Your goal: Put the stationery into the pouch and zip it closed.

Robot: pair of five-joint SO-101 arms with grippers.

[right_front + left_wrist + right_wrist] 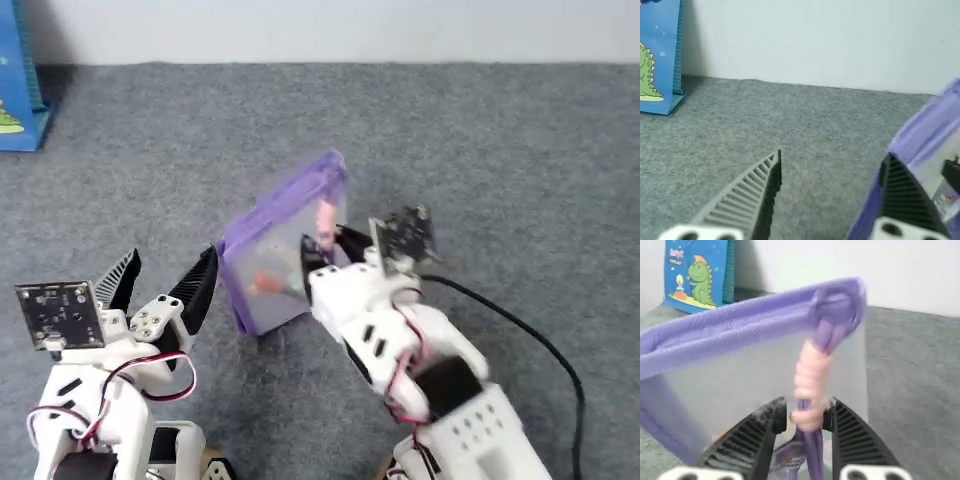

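Surroundings: grey, carpet-textured desk (480,140), with a plain white wall (820,40) at the far edge. A blue cardboard gift bag with a green dinosaur print (20,85) stands at the far left against the wall, well apart from both arms; it's also seen from the left wrist (657,55) and the right wrist (695,270). A thin black cable (530,335) runs across the desk on the right, behind the right arm. Nothing lies between the left arm and the pouch.

Pouch: a flat rectangular pouch of translucent plastic with purple woven fabric trim (275,250) sits mid-desk, tipped up on its edge with the zip band uppermost and slanting up toward the far right. I can't tell whether its low near corner touches the desk. Something orange-red (268,282) shows through the cloudy wall, too blurred to identify. Whether the zip is fully shut is also unclear.

Right gripper (325,250): its ribbed black fingers are pinched on the pale pink ridged rubber zip pull (810,375), which hangs from the far-right corner of the pouch's (730,370) purple band. The right gripper (806,407) clamps the lower end of the pull, with a purple strap running down between the fingers.

Left gripper (172,262): near left, with its ribbed, wedge-shaped fingers spread wide and holding nothing. In the left wrist view the left gripper (834,156) has one finger (900,195) just beside the pouch's (935,125) left edge. Contact can't be confirmed.
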